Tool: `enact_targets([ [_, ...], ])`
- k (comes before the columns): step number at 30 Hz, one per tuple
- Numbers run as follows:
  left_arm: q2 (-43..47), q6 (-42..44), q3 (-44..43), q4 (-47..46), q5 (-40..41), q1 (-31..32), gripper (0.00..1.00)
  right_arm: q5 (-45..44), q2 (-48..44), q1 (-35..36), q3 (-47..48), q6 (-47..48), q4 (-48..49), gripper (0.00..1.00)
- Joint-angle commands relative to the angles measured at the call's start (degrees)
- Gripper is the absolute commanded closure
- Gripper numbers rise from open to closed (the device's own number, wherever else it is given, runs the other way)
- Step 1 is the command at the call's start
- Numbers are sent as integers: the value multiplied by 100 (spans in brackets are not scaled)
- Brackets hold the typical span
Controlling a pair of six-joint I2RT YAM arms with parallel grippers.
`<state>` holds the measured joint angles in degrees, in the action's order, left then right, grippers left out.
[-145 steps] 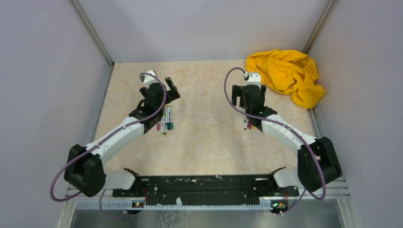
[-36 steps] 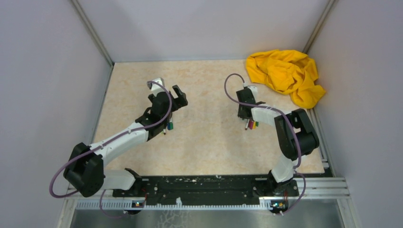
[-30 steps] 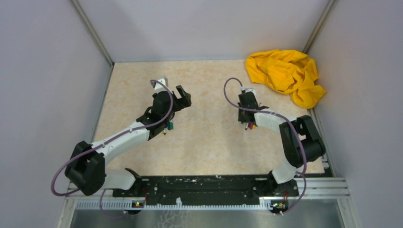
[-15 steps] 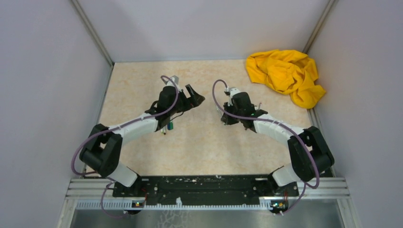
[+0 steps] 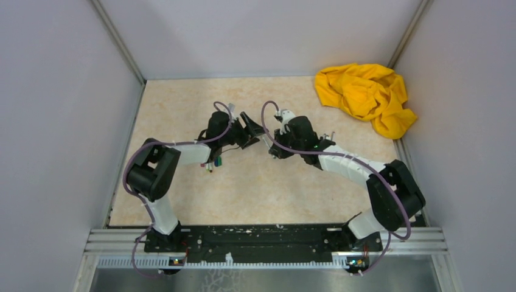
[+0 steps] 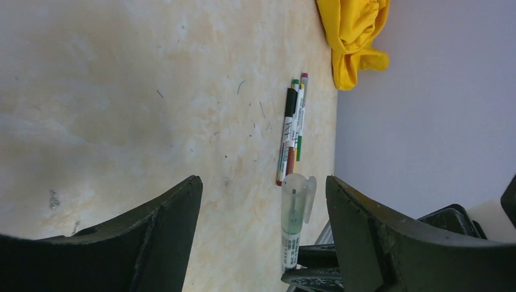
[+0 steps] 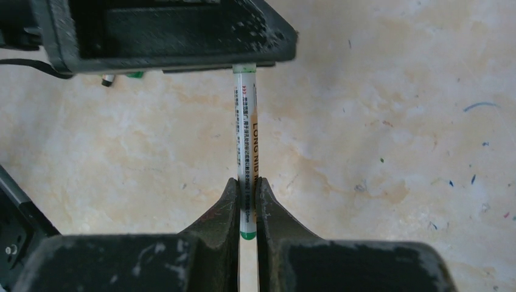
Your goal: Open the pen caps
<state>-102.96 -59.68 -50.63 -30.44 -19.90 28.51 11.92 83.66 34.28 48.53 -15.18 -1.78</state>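
One cap (image 6: 298, 190), clear with a clip, sits on the tip of the pen (image 7: 245, 121) and stands between the fingers of my left gripper (image 6: 263, 182). It is nearer the finger on the right of that wrist view and touches neither. My left jaws are wide apart with nothing gripped.

The pen runs back from the cap into my right gripper (image 7: 246, 182), which is pinched narrow on the white printed barrel just ahead of its green tail end. The barrel points straight out past my right fingertips, and its far end is hidden under the left gripper's body. The pen is off the table (image 5: 182, 109), and the two grippers sit almost tip to tip.

Past my left fingertips a bunch of pens (image 6: 293, 137) lies flat, side by side, with caps (image 6: 291, 100) in black, green and purple at the far ends. More pens (image 5: 213, 163) lie behind my left gripper, beside the forearm, one showing green. The yellow cloth (image 5: 365, 97) is well beyond my right gripper, in the corner.
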Motion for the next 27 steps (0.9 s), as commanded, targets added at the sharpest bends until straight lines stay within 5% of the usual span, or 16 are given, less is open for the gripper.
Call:
enact_targets([
  [1,-107,-430,-236,-501,-469,10,22,69,172,219,444,-44,419,100],
  [9,106,-459,-112,-474,-279,-20,34,73,312,243,415,-20,363,100],
  [15,184,-426,-114,-449,-334,-32,58,114,352,244,382,-12,391,100],
  [22,275,-316,-57,-344,-222,-53,69,108,300,246,305,-3,346,100],
  [24,297,-259,-44,-311,-193,-56,78,93,283,243,270,-11,343,100],
  [26,323,-191,-15,-276,-153,-59,99,62,242,245,230,-11,361,100],
  [27,340,-149,3,-256,-131,-60,100,56,222,246,213,-11,366,100],
])
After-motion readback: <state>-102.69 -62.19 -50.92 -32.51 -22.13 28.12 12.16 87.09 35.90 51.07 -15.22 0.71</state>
